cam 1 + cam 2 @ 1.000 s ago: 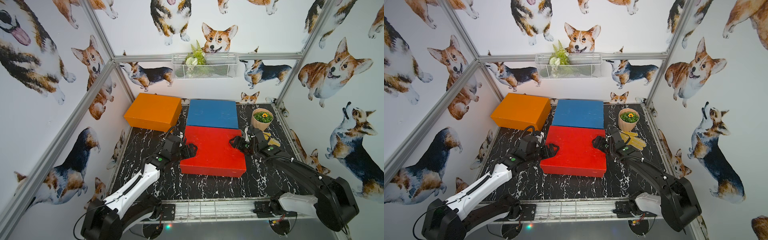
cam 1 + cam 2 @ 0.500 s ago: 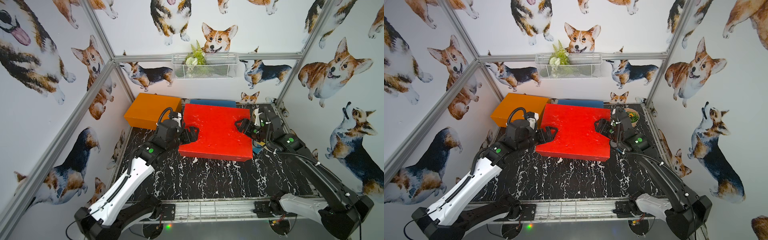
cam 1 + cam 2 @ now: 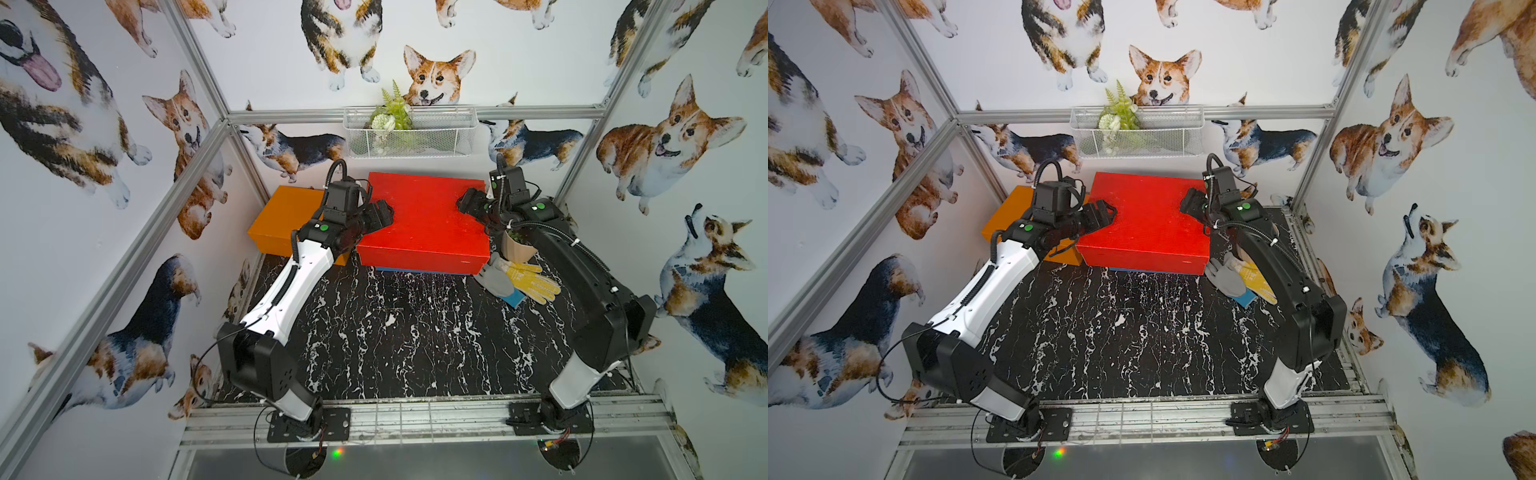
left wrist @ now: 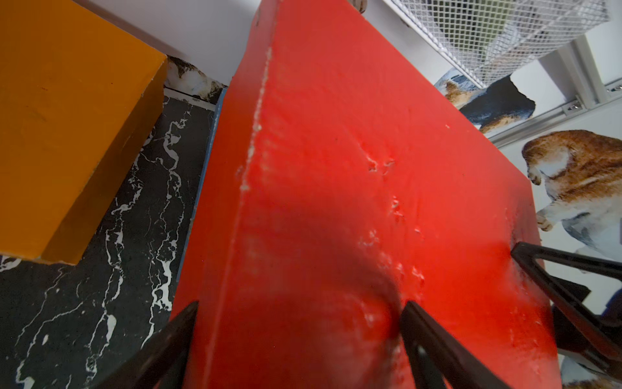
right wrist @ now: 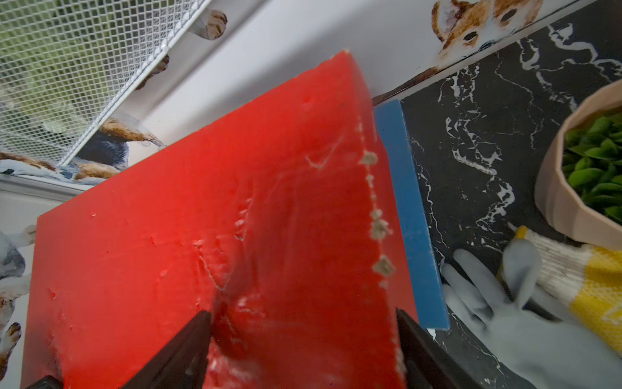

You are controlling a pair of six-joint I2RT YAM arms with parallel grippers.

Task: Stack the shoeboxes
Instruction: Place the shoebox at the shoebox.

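L gripper point(image 3: 383, 212) and R gripper point(image 3: 467, 203) each clamp a short end of the red shoebox point(image 3: 424, 220). In both wrist views one finger presses on the top face and the other goes down the side, so both are closed on the box. The red shoebox is at rear centre of the black marbled table point(image 3: 395, 332), directly over the blue shoebox point(image 5: 409, 202). Only thin strips of blue show along the front and R edges; can't tell if the two touch. Orange shoebox point(image 3: 282, 216) stands on the table just L of them. Beige flower pot point(image 3: 517, 249), grey glove point(image 3: 496, 278) and yellow glove point(image 3: 534, 280) lie to the R.
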